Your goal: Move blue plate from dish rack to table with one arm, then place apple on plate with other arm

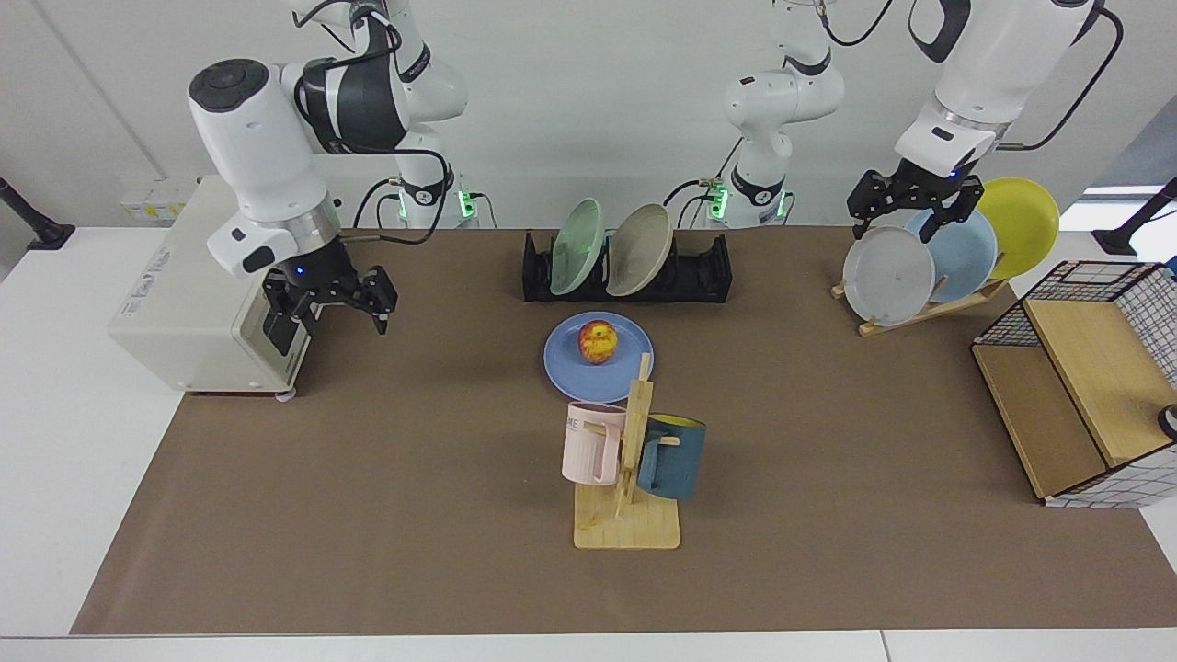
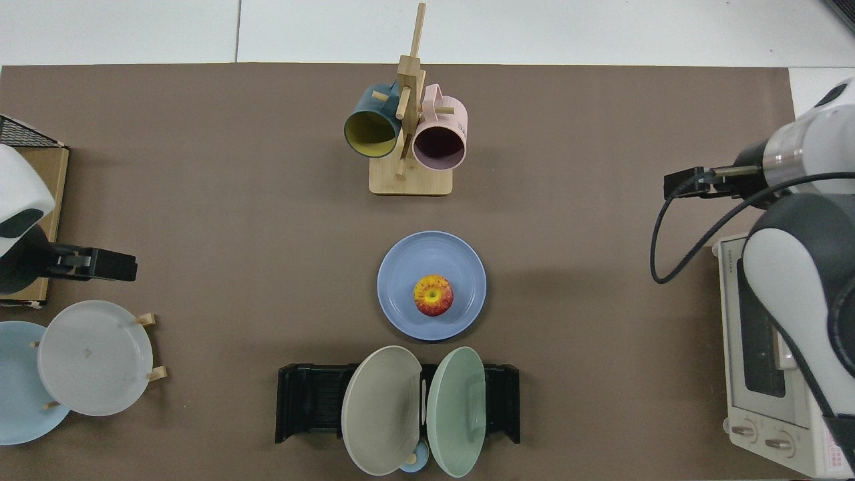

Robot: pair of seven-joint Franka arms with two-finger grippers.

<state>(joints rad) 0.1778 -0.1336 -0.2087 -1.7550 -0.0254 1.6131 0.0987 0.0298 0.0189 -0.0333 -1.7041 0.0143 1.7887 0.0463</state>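
Note:
The blue plate (image 1: 565, 370) (image 2: 401, 267) lies flat on the brown mat of the table (image 1: 368, 506) (image 2: 200, 167), just in front of the black dish rack (image 1: 703, 268) (image 2: 307, 401). The apple (image 1: 597, 341) (image 2: 433, 294), red with yellow patches, sits in the middle of the plate with nothing touching it. My right gripper (image 1: 338, 313) hangs open and empty above the mat in front of the toaster oven, far from the plate. My left gripper (image 1: 906, 219) stands open and empty over the wooden plate stand, waiting.
A green plate (image 1: 575, 234) and a beige plate (image 1: 641, 237) stand in the rack. A toaster oven (image 1: 193, 285), a mug tree with two mugs (image 1: 630, 460), a wooden stand with grey, pale blue and yellow plates (image 1: 887, 276), and a wire-and-wood shelf (image 1: 1085, 395) surround the mat.

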